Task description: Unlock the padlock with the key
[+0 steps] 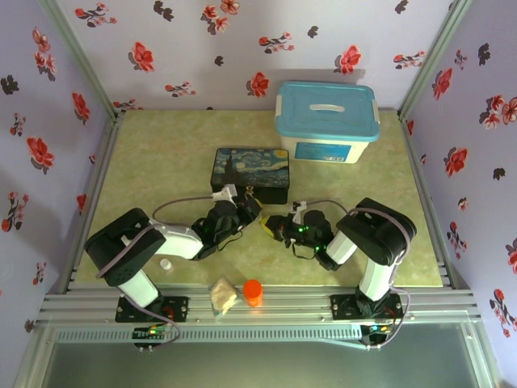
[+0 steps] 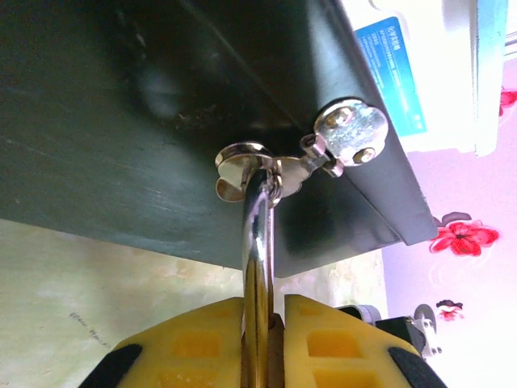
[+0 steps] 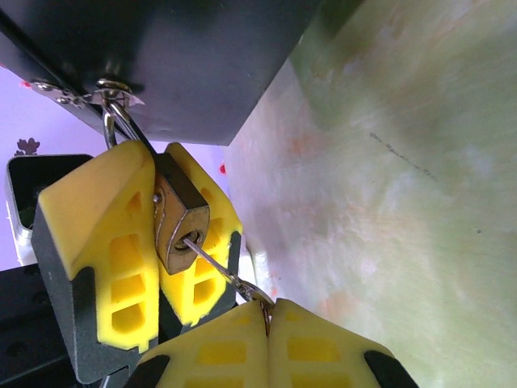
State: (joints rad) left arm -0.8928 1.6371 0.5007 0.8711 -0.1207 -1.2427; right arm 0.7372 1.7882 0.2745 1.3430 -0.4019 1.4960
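Right tool (image 3: 269,314) pinches key (image 3: 215,259) (bow hidden), tip inside padlock (image 3: 182,220).

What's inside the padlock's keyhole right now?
The key sits in the keyhole of the padlock. Its blade tip is hidden inside the lock body, and its head is covered by the right pincer clamped on it.

Pale green table (image 1: 161,153), blue-lidded tub (image 1: 327,121) at back, painted tin (image 1: 250,171) mid-table, tiny white piece (image 1: 166,263), perhaps a cap, near front
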